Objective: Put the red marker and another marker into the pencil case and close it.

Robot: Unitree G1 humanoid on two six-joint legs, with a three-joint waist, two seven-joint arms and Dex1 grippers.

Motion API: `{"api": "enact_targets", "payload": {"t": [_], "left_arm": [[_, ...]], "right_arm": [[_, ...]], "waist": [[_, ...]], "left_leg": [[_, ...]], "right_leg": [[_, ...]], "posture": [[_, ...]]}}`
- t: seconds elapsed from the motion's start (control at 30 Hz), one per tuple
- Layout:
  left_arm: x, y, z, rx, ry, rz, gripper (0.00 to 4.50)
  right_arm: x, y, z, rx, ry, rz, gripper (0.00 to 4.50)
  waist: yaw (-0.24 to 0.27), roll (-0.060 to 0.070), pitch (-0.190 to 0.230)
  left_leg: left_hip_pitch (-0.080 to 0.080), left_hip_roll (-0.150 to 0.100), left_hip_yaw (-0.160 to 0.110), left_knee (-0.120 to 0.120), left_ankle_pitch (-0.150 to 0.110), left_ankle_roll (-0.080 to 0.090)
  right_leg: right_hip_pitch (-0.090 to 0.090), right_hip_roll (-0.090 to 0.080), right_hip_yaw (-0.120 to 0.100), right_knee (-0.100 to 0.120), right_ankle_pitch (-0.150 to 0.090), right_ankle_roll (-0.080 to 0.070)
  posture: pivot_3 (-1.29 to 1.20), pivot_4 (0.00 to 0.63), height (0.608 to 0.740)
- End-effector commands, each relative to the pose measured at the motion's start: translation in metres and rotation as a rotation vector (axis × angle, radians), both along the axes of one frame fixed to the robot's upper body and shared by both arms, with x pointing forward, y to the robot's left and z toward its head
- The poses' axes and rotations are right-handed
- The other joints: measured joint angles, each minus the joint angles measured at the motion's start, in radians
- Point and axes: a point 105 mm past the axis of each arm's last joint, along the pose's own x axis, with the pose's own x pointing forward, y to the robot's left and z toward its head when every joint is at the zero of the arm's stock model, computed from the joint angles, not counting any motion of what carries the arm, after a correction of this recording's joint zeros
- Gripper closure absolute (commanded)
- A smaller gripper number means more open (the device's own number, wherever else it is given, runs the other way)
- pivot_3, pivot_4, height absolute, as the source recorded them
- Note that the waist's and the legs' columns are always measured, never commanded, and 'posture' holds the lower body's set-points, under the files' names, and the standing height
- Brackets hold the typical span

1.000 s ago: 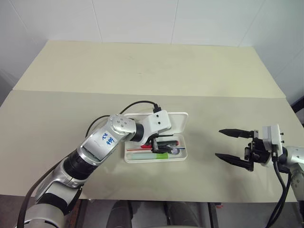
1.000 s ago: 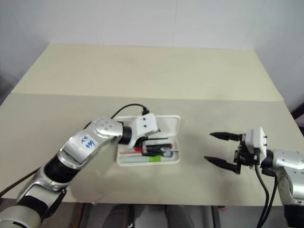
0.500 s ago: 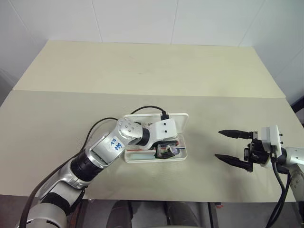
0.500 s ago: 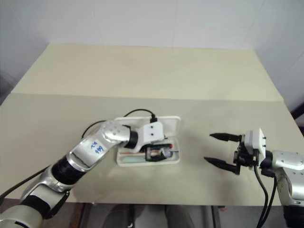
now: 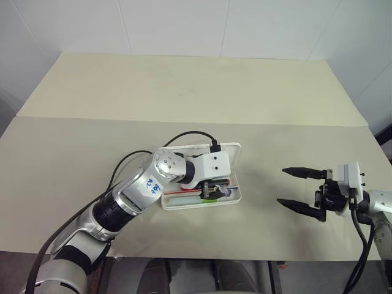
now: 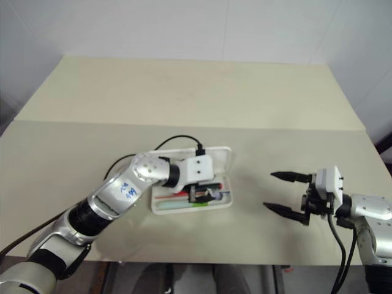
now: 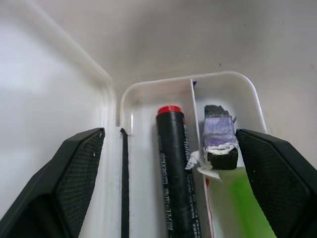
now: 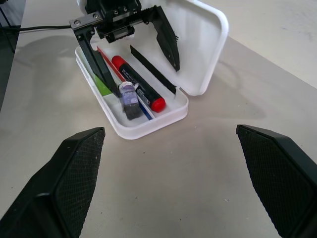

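A pale beige worktop (image 5: 184, 92) is filling the scene, with a seam running across it and white tiled walls (image 5: 184, 24) rising behind. The white pencil case (image 8: 198, 54) is lying open near the front middle, lid tilted up. The red marker (image 8: 138, 89) is lying inside it, beside a divider, and the green highlighter (image 7: 242, 208) is sitting in the neighbouring compartment. The left tool (image 5: 211, 188) is hovering over the case with fingers spread wide, gripping nothing. The right tool (image 5: 301, 191) is waiting well apart, also wide and empty.
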Motion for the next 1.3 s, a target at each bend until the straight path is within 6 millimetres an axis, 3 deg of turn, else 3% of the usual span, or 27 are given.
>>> {"api": "enact_targets", "payload": {"t": [0.03, 0.13, 0.27, 0.53, 0.87, 1.1, 1.2, 1.3], "left_arm": [[-0.004, -0.002, -0.007, 0.021, -0.014, -0.025, 0.01], [-0.009, -0.011, -0.006, -0.003, -0.009, -0.053, 0.01], [-0.014, -0.023, 0.009, -0.066, -0.019, -0.079, 0.01], [-0.016, -0.017, 0.031, -0.138, -0.003, -0.081, 0.01], [-0.017, 0.009, 0.045, -0.170, 0.032, -0.066, 0.01], [-0.023, 0.024, 0.080, -0.312, 0.075, -0.069, 0.01], [-0.027, 0.039, 0.085, -0.318, 0.086, -0.067, 0.01], [-0.029, 0.071, 0.088, -0.303, 0.105, -0.029, 0.01]], "right_arm": [[-0.001, 0.002, 0.003, 0.012, -0.018, 0.009, 0.00], [-0.001, 0.004, 0.003, 0.017, -0.018, 0.013, 0.00], [-0.003, 0.012, 0.008, 0.041, -0.029, 0.041, 0.00], [-0.009, 0.037, 0.014, 0.075, -0.036, 0.115, 0.00], [-0.023, 0.073, 0.013, 0.080, 0.025, 0.228, 0.00], [-0.018, 0.095, 0.008, 0.027, 0.060, 0.270, 0.00], [-0.014, 0.105, 0.009, -0.009, 0.055, 0.289, 0.00], [-0.012, 0.117, 0.015, -0.015, 0.059, 0.330, 0.00]], "waist": [[0.000, 0.000, 0.000], [0.000, 0.000, 0.000], [0.000, 0.000, 0.000], [-0.002, 0.000, 0.000], [0.000, 0.000, 0.000], [-0.005, 0.000, 0.000], [-0.010, 0.000, 0.000], [-0.013, 0.000, 0.000]], "left_leg": [[0.000, 0.000, 0.000, 0.000, 0.000, 0.000], [0.001, 0.000, 0.000, 0.000, 0.000, 0.000], [0.002, 0.000, 0.000, 0.000, 0.000, 0.000], [0.002, 0.000, -0.001, 0.000, 0.000, 0.000], [0.001, 0.000, -0.001, -0.001, 0.000, 0.000], [0.001, 0.000, -0.001, -0.001, 0.000, 0.000], [0.001, 0.000, -0.001, -0.001, 0.000, 0.000], [0.001, 0.000, -0.001, -0.003, 0.000, 0.000]], "right_leg": [[0.000, 0.000, 0.000, 0.000, 0.000, 0.000], [0.002, 0.000, 0.000, 0.000, 0.000, 0.000], [0.002, 0.000, 0.000, -0.001, 0.000, 0.000], [0.002, 0.000, 0.000, 0.000, 0.000, 0.000], [0.002, 0.000, -0.001, -0.001, 0.000, 0.000], [0.001, 0.000, -0.001, -0.001, 0.000, 0.000], [0.001, 0.000, -0.001, 0.000, 0.000, 0.000], [-0.001, 0.000, -0.001, 0.000, 0.000, 0.000]], "posture": [[0.00, 0.150, 0.740], [0.00, 0.150, 0.740], [0.00, 0.150, 0.740], [0.00, 0.150, 0.740], [0.00, 0.150, 0.740], [0.00, 0.150, 0.740], [0.00, 0.150, 0.740], [0.00, 0.150, 0.740]]}}
